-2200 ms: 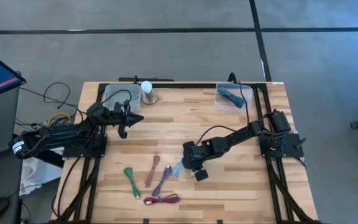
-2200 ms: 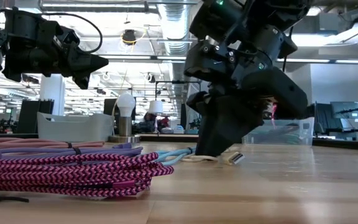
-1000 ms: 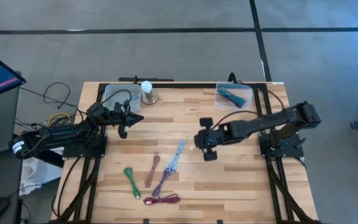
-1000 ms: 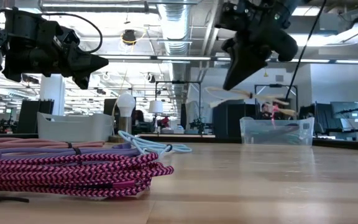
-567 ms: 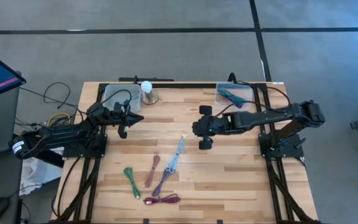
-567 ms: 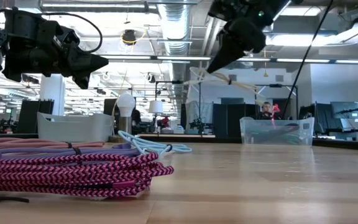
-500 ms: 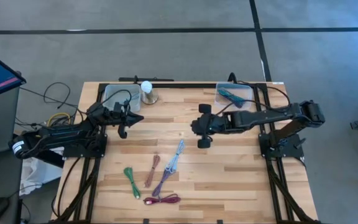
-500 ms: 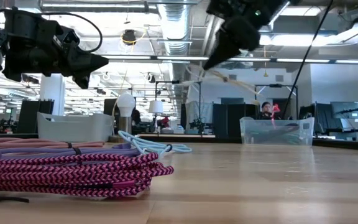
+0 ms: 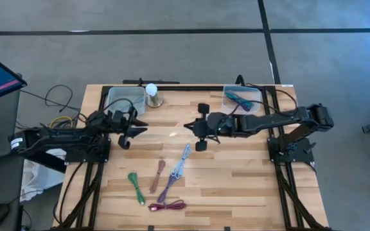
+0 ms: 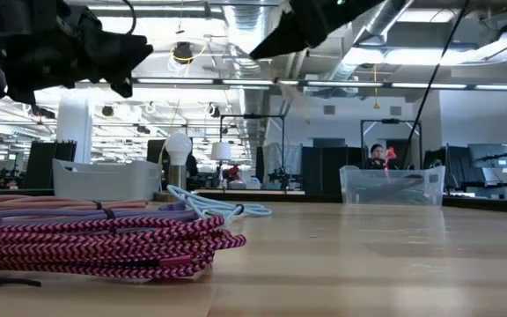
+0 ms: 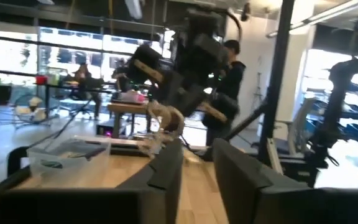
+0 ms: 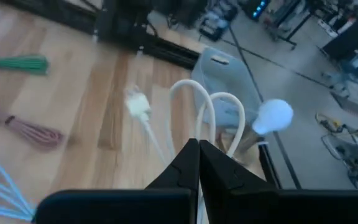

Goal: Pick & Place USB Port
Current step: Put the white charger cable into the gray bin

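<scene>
My right gripper [image 9: 188, 126] is stretched out over the table's middle, well above the wood, shut on a cream-white USB cable [image 12: 207, 109]. The left wrist view shows that cable [image 11: 164, 119] hanging under the right gripper. My left gripper [image 9: 132, 130] hovers open at the left, in front of the left clear bin [image 9: 122, 97], with its fingers [image 11: 166, 168] pointing at the right gripper. Several bundled cables lie flat on the near half of the table: light blue [image 9: 182, 160], purple [image 9: 167, 186], brownish pink [image 9: 157, 176], green [image 9: 135, 186] and magenta [image 9: 167, 206]. My right gripper pinches the cream cable's coiled loops [image 12: 199, 130] between its two fingers [image 12: 188, 158]. The fingers lie about level and point toward the table's left. The loops stick out past the fingertips and a connector end [image 12: 138, 107] dangles free. The whole cable is lifted clear of the table.
A white light bulb on a base [image 9: 151, 95] stands beside the left bin at the far edge. The right clear bin [image 9: 243, 99] at the far right holds a teal cable. Bare wood lies between the two grippers. People and desks show in the room beyond the table.
My right gripper has carried the cream cable up and toward the table's left and far edge, from above the light blue cable to the table's middle, after shutting on it. The left gripper has shifted slightly toward the near edge. The light blue cable has shifted toward the far edge; the other cables on the table have stayed put.
</scene>
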{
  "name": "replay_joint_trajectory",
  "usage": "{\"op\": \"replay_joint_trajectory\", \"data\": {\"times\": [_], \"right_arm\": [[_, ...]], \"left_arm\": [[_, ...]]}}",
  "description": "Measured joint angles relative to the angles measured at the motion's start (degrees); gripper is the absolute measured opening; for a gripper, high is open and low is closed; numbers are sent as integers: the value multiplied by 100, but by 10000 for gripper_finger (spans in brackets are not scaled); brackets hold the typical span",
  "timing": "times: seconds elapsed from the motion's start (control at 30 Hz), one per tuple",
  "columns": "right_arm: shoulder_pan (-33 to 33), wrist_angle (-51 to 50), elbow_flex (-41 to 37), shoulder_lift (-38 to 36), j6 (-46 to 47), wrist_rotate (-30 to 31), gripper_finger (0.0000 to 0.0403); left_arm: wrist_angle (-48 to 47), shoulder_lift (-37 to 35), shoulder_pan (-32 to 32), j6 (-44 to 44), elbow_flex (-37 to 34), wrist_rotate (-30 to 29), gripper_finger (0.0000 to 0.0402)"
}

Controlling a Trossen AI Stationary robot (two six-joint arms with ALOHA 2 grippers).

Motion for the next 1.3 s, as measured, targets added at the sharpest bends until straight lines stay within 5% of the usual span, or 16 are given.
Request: {"op": "replay_joint_trajectory", "data": {"times": [0.27,0.63,0.93,1.3], "right_arm": [[-7,669,389,921,-266,-21,0],[-7,695,1933,2141,-740,274,0],[-29,648,2264,2347,-808,261,0],[-33,718,2260,2347,-810,261,0]], "left_arm": [[-48,120,-225,-158,161,-97,161],[-43,621,-241,-469,244,-294,159],[-56,713,-230,-464,242,-510,159],[-57,717,-230,-453,242,-512,87]]}}
